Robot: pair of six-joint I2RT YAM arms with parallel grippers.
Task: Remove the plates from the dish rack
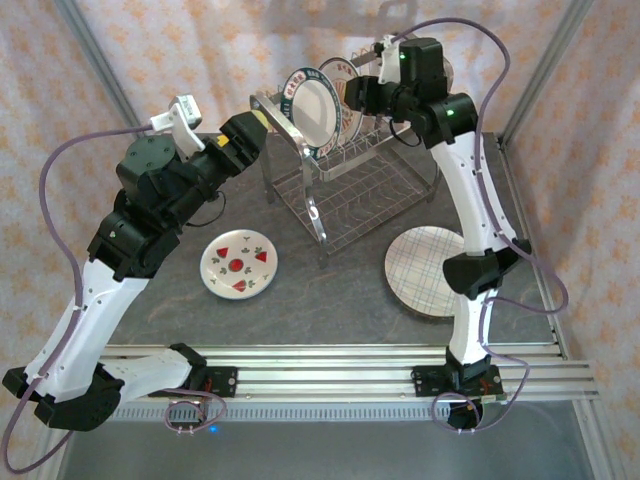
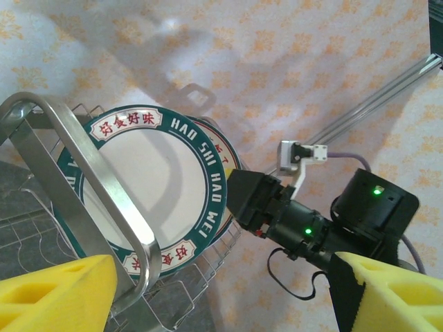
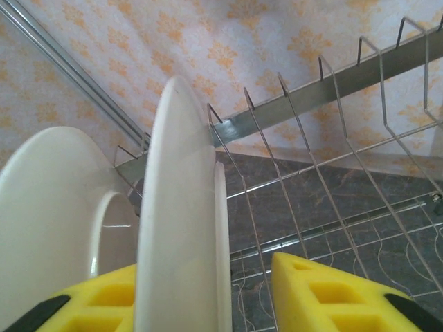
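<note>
Step was grab of racked plate. My right end effector (image 3: 208, 290) straddled upright white plate (image 3: 181, 207) in dish rack (image 3: 332, 76), jaws part open, not clamped. Left end effector (image 2: 221, 294) stood wide, empty. Next, I judged: squeeze, lift clear of tines (image 3: 291, 159).

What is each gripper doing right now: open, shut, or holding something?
Left gripper: open, holding nothing.
Right gripper: open, one finger on each side of a white plate standing in the dish rack; a gap shows at one finger, so no grip yet.

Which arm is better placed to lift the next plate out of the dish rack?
Probably right: the right gripper straddles the rim of a white plate standing in the dish rack; the left gripper hangs open beside the rack's end, no plate between its fingers.
</note>
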